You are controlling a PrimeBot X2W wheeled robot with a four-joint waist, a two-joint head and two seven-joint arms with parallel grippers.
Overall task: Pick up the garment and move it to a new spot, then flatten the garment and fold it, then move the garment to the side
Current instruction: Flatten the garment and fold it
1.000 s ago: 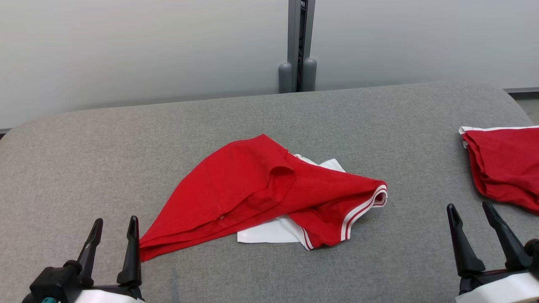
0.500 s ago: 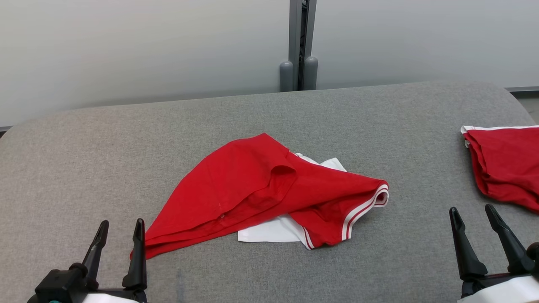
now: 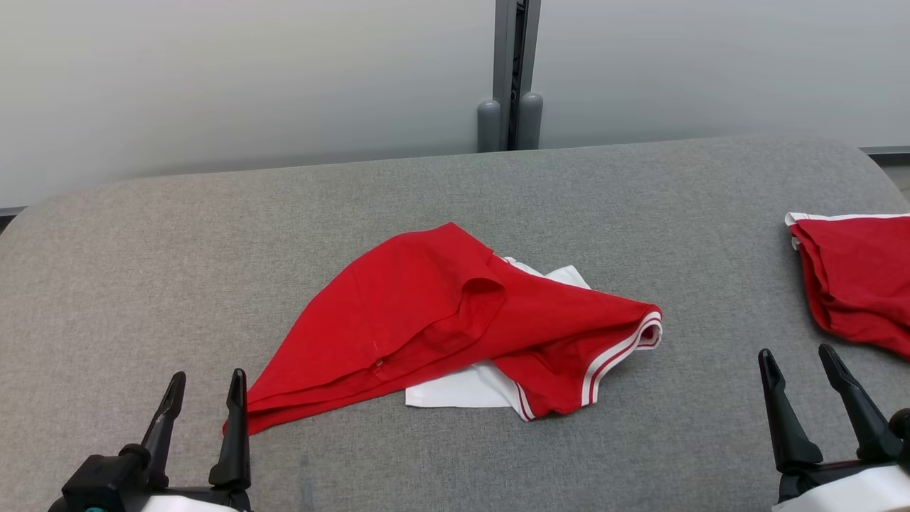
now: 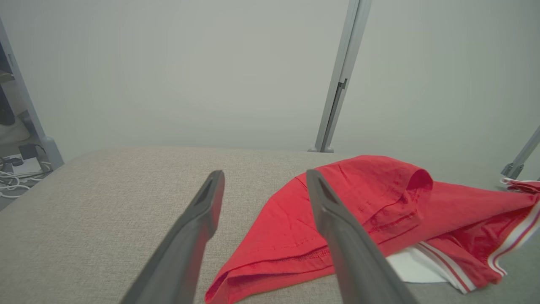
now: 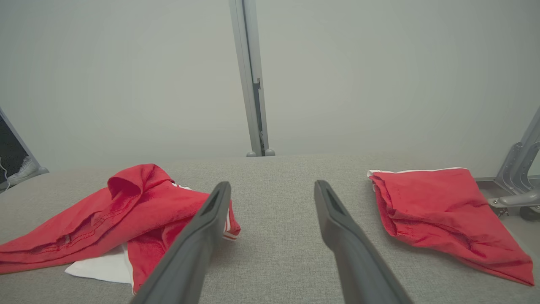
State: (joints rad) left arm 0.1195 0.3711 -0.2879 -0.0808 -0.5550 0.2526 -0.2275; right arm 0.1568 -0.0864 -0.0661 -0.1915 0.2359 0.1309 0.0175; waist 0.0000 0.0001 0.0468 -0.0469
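Observation:
The garment (image 3: 426,320) is a red shirt with white-striped cuffs and a white part under it. It lies crumpled in the middle of the grey padded table (image 3: 142,270). My left gripper (image 3: 207,375) stands open at the lower left, its right finger just at the garment's near left corner. In the left wrist view the garment (image 4: 379,202) lies ahead and to the right of the open left gripper (image 4: 265,173). My right gripper (image 3: 795,350) is open at the lower right, apart from the cloth. In the right wrist view, the right gripper (image 5: 272,183) has the garment (image 5: 126,211) on its left.
A second red cloth (image 3: 860,284) lies folded at the table's right edge, to the right of the right gripper in the right wrist view (image 5: 438,211). A grey post (image 3: 517,71) and pale wall panels stand behind the table. Cables lie on the floor at the far left (image 4: 17,173).
The head camera has shifted, sliding the whole picture slightly right. My left gripper has edged right toward the garment's near corner. The garment and right gripper have not moved.

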